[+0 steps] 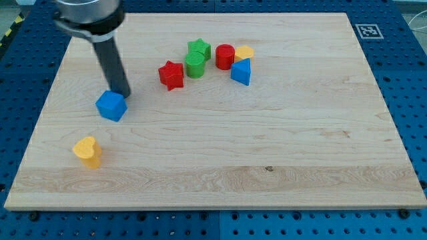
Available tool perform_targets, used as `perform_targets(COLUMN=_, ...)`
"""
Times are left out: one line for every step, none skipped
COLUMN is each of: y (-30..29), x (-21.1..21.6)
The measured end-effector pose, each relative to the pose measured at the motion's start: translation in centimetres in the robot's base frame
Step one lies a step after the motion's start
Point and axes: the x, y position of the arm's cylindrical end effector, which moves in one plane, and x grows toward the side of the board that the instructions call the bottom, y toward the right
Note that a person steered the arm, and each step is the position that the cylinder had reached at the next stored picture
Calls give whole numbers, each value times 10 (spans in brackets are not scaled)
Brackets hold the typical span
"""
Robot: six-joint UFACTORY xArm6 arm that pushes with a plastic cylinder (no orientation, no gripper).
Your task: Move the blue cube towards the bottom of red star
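Tip [123,93] touching blue cube [111,105] at its upper right; red star [171,75] lies further right; no jaws, just a bare rod

I count eight blocks on the board [280,153]. Two are blue: a cube [111,105] and a triangle [241,71]. Two are red: a star [171,75] and a cylinder [225,57]. Two are green: a star [199,48] and a cylinder [195,65]. Two are yellow: a heart [87,151] and one partly hidden behind the blue triangle (shape unclear).
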Motion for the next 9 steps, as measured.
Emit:
perform_targets(y=-33, x=5)
perform_targets(y=-62, x=36)
perform_targets(y=-51, x=37)
perform_targets(y=-23, x=37)
perform_targets(y=4, x=37)
perform_targets(y=28, x=38)
perform_targets(y=13, x=39)
perform_targets(y=11, x=39)
perform_targets(y=27, x=33)
